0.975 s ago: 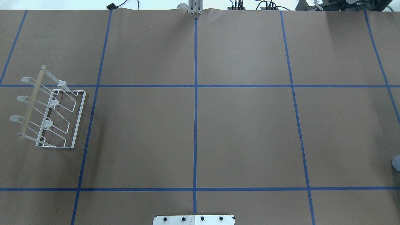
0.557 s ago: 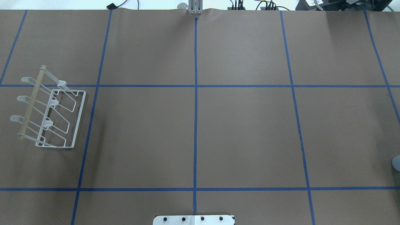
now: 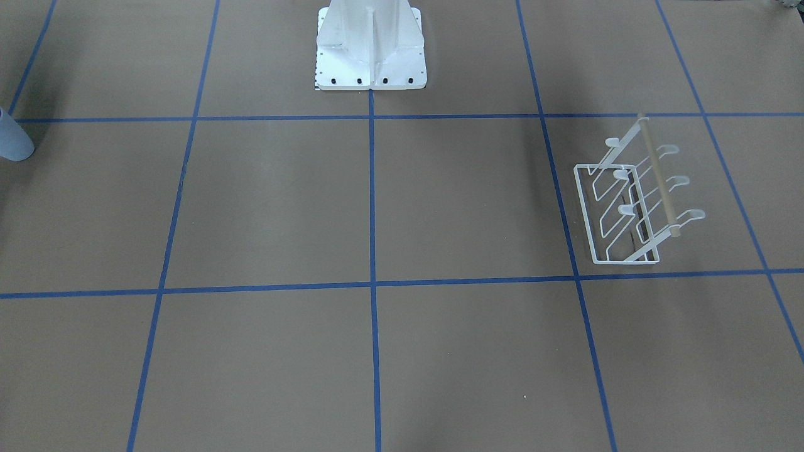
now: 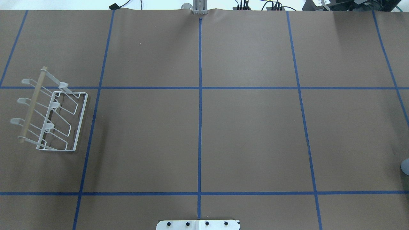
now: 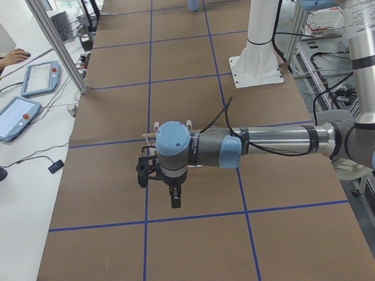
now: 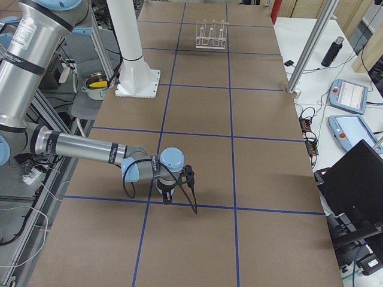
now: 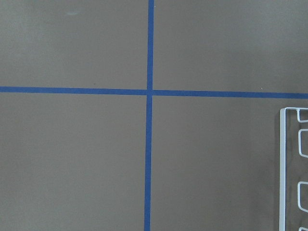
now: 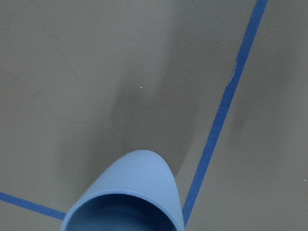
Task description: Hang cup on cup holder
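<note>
At the robot's far right end of the brown-paper table [image 4: 249,137] stands the pale lavender-blue tapered plastic cup [image 3: 14,141], cut off by the frame edge in both fixed top views. Right wrist cam sees its rim and dark mouth at the bottom edge, just beside a blue tape line [image 8: 219,120]. The white wire cup holder [image 4: 51,111] with its wooden top rod is at the opposite, left end, well apart from the cup. Cup not hung. From the left-end camera the right gripper [image 6: 167,197] sits just above the cup, pointing down; contact unclear. The left gripper [image 5: 175,197] points down near the cup holder, which is mostly hidden behind its wrist. Left wrist cam catches only the base wire at its right edge. Fingers are unreadable on both grippers, so I can't tell if they are spread or closed. White pedestal [image 3: 370,44] stands mid-table on the robot's side.
</note>
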Tool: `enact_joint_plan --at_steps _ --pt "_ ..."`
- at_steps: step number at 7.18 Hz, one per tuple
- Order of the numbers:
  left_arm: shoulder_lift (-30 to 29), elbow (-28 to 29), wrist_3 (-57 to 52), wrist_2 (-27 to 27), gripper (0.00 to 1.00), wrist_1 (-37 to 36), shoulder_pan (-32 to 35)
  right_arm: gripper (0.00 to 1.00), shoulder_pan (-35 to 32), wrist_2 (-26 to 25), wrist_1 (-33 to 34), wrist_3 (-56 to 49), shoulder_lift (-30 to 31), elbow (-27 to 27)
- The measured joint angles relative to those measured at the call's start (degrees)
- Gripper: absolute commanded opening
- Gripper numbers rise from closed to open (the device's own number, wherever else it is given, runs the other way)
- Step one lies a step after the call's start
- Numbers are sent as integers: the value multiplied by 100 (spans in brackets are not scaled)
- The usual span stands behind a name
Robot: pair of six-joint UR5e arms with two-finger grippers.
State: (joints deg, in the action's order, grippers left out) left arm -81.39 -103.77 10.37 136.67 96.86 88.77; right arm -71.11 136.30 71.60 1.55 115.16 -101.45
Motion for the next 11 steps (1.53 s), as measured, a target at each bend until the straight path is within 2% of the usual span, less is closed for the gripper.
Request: enact_joint_plan --at_steps 3,4,6,8,11 --pt "0 -2 0 0 99 0 5 0 -48 83 -103 119 -34 23" --pt "0 -5 0 0 99 0 7 0 -254 322 -122 322 -37 -105" --pt "-1 -9 0 0 99 2 8 0 -916 1357 -135 893 -83 -324" --pt "-23 -29 -3 47 99 105 4 0 -1194 2376 -132 1334 -311 -308" --pt "-185 -20 19 646 99 678 -143 0 -1228 3777 -121 1912 -1418 303"
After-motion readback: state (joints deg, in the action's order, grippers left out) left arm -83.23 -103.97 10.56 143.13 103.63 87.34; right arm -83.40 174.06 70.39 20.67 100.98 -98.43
